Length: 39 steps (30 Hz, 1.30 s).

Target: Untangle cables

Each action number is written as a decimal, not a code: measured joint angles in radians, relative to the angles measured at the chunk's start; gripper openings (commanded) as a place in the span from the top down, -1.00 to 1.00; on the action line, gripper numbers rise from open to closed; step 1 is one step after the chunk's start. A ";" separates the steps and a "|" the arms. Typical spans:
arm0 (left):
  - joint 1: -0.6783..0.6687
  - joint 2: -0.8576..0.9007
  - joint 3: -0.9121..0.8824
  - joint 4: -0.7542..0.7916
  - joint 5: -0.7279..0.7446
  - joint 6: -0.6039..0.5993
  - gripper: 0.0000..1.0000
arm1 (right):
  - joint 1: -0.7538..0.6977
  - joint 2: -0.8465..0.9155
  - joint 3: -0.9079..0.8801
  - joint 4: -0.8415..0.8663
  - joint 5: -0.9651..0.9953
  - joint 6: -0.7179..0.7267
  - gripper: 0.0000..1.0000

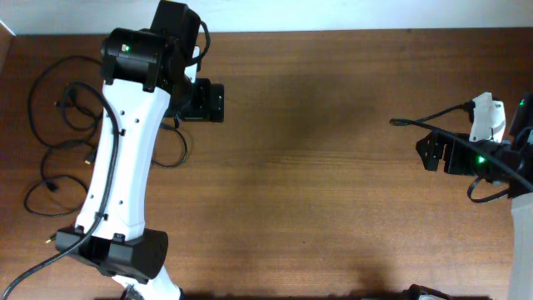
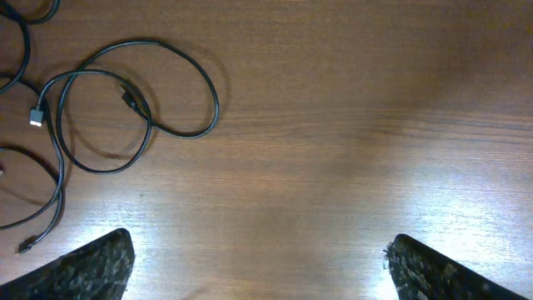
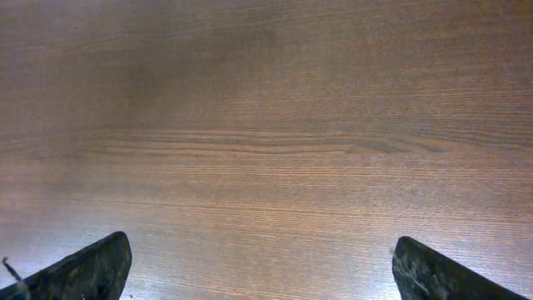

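The cables (image 1: 33, 96) lie as thin black cords in loose overlapping loops on the wooden table's far left, partly hidden under my white left arm. In the left wrist view, a cable loop (image 2: 150, 40) crosses another at the upper left, with a silver plug (image 2: 36, 115) beside it. My left gripper (image 1: 212, 102) (image 2: 258, 267) is open above bare wood, to the right of the loops, and touches nothing. My right gripper (image 1: 426, 152) (image 3: 258, 258) is open at the far right over bare wood, far from the cables.
The wooden table (image 1: 333, 183) fills the view, with its back edge along the top. A thin black wire (image 1: 416, 119) sticks out leftward from the right arm's white part. The left arm's dark base (image 1: 125, 254) sits at the front left.
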 measured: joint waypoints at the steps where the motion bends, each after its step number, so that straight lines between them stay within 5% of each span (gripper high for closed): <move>1: 0.000 0.000 0.000 0.000 0.000 0.000 -0.98 | 0.000 0.000 0.000 0.000 0.000 0.000 -0.98; 39: -0.001 -0.024 -0.011 0.066 -0.027 0.070 -0.98 | 0.000 0.000 0.000 -0.002 0.000 0.000 -0.98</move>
